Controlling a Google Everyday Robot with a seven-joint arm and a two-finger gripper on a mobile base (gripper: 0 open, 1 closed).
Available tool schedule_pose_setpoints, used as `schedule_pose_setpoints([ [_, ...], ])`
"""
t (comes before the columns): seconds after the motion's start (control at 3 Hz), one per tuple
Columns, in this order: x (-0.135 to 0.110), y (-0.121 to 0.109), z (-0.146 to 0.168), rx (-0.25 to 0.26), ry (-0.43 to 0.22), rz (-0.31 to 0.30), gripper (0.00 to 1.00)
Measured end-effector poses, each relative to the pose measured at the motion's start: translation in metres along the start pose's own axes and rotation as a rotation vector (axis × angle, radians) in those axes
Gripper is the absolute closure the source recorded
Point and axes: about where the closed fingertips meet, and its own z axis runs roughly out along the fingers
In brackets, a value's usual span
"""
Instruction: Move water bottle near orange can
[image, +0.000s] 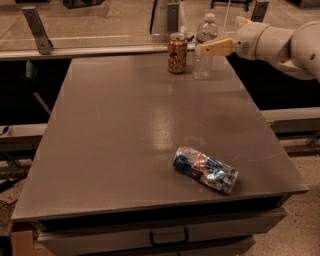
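The water bottle stands just beside the orange can — placing looks done. My claw sits at it, fully open — next, retreat.

Grey surface bearing a crushed blue, silver and red can, which lies on its side at 5 o'clock near the front edge. Drawer handle below, at 6 o'clock. Slanted metal bracket at 11 o'clock, beyond the far edge. Hand at 1 o'clock, above the far edge.
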Motion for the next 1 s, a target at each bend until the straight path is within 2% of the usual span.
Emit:
schedule_pose_setpoints([
  [0.33,-0.040,0.003,-0.067,0.045,0.022,-0.089,0.00],
  [0.67,-0.096,0.031,-0.131,0.060,0.072,-0.200,0.00],
  [1.0,-0.123,0.044,-0.142,0.063,0.070,-0.240,0.00],
])
